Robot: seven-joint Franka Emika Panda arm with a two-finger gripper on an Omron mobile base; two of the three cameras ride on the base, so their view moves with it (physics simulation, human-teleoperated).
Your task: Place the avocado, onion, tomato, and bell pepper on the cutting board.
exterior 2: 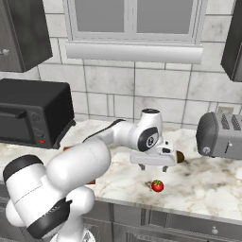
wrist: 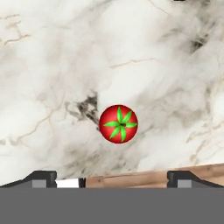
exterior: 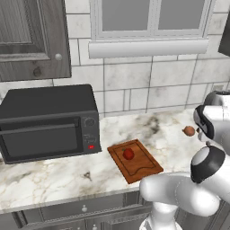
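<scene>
You see a bright red tomato [wrist: 118,124] with a green star cap, on white, grey-veined marble tabletop [wrist: 52,65]; the cutting board [exterior: 143,168] is reddish-brown.

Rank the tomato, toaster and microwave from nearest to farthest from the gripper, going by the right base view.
1. Tomato, on the counter just below the open gripper.
2. Toaster, off to the right.
3. Microwave, far left.

No text, label, brand, number or sign can be read anywhere. The microwave [exterior: 49,123] at the left of the left base view has round knobs and a small red button, but no legible markings.
</scene>
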